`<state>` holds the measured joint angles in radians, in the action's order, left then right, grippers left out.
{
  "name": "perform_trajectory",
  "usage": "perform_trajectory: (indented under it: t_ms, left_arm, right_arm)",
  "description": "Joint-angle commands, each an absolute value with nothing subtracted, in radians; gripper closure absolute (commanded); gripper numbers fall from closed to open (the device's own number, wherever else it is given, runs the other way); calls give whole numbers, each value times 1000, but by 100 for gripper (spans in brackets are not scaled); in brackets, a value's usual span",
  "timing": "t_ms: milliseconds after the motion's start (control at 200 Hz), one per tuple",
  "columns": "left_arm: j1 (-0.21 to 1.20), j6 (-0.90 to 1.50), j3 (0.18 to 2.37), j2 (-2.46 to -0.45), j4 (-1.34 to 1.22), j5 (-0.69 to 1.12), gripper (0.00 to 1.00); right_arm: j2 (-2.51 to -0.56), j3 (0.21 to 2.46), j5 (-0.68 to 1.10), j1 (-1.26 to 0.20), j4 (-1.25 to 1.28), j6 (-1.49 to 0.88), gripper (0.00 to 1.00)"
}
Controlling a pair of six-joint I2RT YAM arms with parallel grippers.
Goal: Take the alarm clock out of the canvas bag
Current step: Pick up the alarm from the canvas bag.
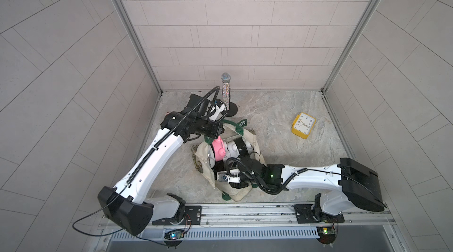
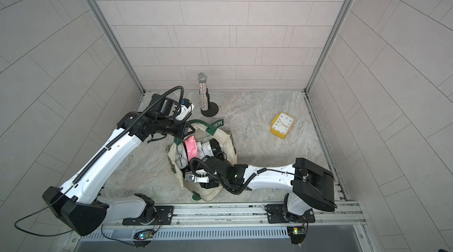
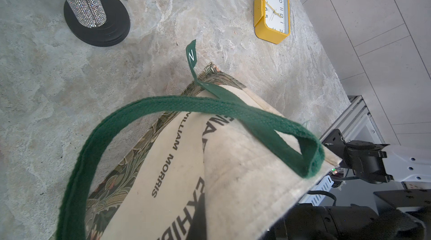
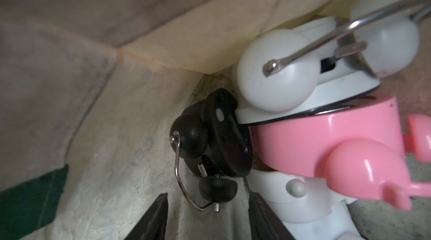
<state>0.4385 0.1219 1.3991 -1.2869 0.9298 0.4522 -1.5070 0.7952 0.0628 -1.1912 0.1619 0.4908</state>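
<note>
Green handle (image 3: 163, 108) seemingly clamped in left gripper (image 1: 212, 134); right gripper (image 4: 208, 198) spread before black alarm clock (image 4: 219, 133).

Overhead pair, close wrist views — sharing canvas bag (image 3: 233, 168).

Inside the canvas bag (image 4: 70, 29), the walls blur. The black twin-bell alarm clock (image 4: 224, 140) hides its dial, partly behind a pink clock (image 4: 326, 138). The frame edge cuts off the fingers (image 4: 154, 222) of the right gripper (image 4: 208, 195).

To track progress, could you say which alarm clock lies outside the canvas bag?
The yellow clock, alone on the table; the pink clock, white clock and black clock are in the bag.
</note>
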Motion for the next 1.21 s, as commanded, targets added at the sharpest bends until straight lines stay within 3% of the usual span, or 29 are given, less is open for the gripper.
perform_trajectory:
  t_ms: [0, 520, 701, 1201]
  left_arm:
    - [432, 165, 1455, -1267, 771, 525, 100]
    - [432, 243, 1454, -1284, 750, 495, 100]
    - [430, 251, 1454, -1279, 752, 489, 100]
    - [431, 259, 1447, -1272, 752, 494, 100]
  right_arm:
    - [-1536, 788, 99, -1195, 206, 632, 43]
    - [-1652, 783, 46, -1196, 380, 695, 62]
    - [-1662, 749, 28, -1190, 465, 696, 75]
    - [-1671, 779, -73, -1183, 497, 630, 99]
